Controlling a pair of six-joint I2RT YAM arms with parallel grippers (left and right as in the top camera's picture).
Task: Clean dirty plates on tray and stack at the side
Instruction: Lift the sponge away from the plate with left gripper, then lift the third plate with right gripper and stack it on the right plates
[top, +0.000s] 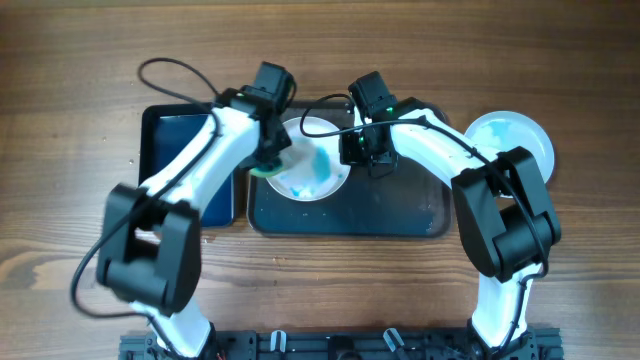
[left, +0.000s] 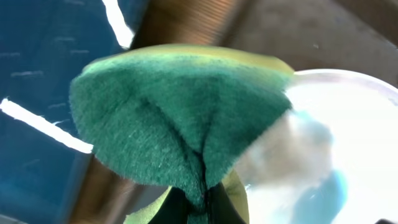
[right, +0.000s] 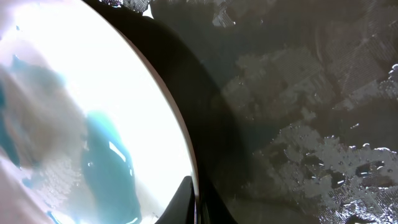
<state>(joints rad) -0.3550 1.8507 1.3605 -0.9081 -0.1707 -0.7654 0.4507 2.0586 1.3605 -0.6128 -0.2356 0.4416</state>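
Over tray (top: 400, 215) | arms (top: 200, 165) angled inward | left claw (top: 269, 160) clenches sponge (left: 180, 118) | right claw (top: 358, 152) apparently pinches plate (top: 320, 176) rim

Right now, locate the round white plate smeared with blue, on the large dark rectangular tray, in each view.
Overhead: white plate centre, on the dark tray's left half.
Left wrist: plate at right, beside the green sponge.
Right wrist: plate, left half.
Shared landmark: its blue smear.

Centre plate (top: 320, 170): white, with blue and turquoise smears. Right plate (top: 505, 135): white, pale blue smear. Tray (top: 400, 205): dark grey. Small tray (top: 175, 150): dark blue. Sponge (left: 174, 112): green face, yellow backing. Table (top: 60, 90): brown wood grain.
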